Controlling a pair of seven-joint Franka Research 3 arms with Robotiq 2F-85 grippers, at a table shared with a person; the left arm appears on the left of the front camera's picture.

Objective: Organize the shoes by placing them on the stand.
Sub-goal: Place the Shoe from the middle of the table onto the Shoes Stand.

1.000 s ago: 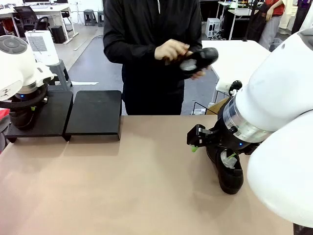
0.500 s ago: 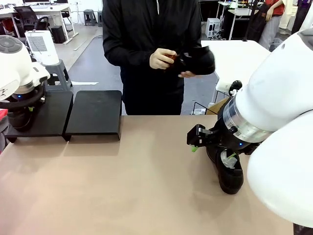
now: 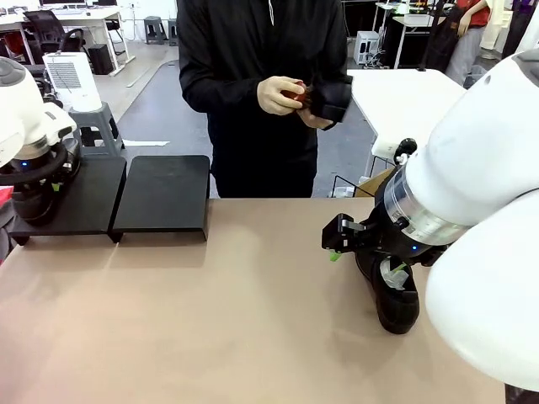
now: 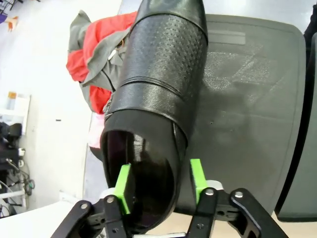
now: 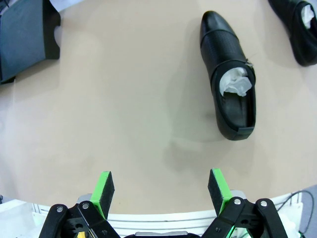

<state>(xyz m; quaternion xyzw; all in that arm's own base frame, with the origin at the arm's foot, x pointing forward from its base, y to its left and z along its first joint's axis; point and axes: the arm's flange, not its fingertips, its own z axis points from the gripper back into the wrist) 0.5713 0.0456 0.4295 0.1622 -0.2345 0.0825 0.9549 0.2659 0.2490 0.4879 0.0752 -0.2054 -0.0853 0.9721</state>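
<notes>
You have open room across the tan surface [image 3: 210,320]: its middle is bare from the stand [image 3: 164,198] at the far left over to your right arm. The stand's two platforms sit side by side along the far edge. The right platform's top lies open, and so does most of the left one.

Count four shoes. The first shoe [image 4: 158,74] rests at the outer edge of the left platform, toe pointing away from your left tool [image 4: 159,176]. That tool's pads straddle the shoe's collar, one over the opening and one just outside the wall; they are opening, not clamping.

The second shoe [image 3: 333,97] is in the person's hands [image 3: 282,94], beyond the far edge. The third shoe [image 5: 230,94] and fourth shoe [image 5: 297,27] lie on the surface near each other, well apart from the stand, each with white paper [image 5: 235,82] in its opening.

Your right tool [image 5: 160,181] is spread wide, holding nothing, over bare surface.
</notes>
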